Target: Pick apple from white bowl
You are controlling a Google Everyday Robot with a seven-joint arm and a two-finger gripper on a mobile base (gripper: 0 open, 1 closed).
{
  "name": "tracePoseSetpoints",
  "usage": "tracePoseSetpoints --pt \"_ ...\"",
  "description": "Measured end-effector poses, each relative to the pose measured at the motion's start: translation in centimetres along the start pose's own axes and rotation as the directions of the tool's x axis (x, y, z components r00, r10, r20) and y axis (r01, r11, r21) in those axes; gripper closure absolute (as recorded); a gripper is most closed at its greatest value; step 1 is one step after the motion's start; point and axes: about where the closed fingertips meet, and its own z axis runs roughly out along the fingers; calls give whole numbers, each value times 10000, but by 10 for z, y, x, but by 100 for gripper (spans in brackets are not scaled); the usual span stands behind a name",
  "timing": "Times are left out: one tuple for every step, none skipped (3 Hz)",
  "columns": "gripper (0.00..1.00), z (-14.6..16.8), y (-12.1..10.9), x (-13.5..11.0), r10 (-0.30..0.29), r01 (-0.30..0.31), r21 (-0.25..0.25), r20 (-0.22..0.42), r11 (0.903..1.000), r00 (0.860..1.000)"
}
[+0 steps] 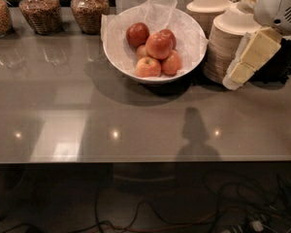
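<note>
The white bowl [120, 57] stands at the back middle of the grey counter, lined with crinkled white tissue paper [160, 6]. Several red apples [158, 45] are piled inside it. My gripper [245, 64] is at the upper right, to the right of the bowl and in front of the stacked paper bowls. Its cream fingers point down and to the left, above the counter. It holds nothing that I can see.
Stacks of cream paper bowls [223, 38] stand right of the white bowl. Glass jars of grain [40, 11] line the back left. The grey counter [87, 110] has its front edge low in view, with cables [184, 217] on the floor below.
</note>
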Motion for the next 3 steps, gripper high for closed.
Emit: tracePoseSetpoints --pt "0 0 0 0 0 0 0 0 10000 10000" --pt "0 3 0 -1 88 -90 124 195 9999 9998" --pt "0 21 6 -3 472 -519 441 1005 9977 9938"
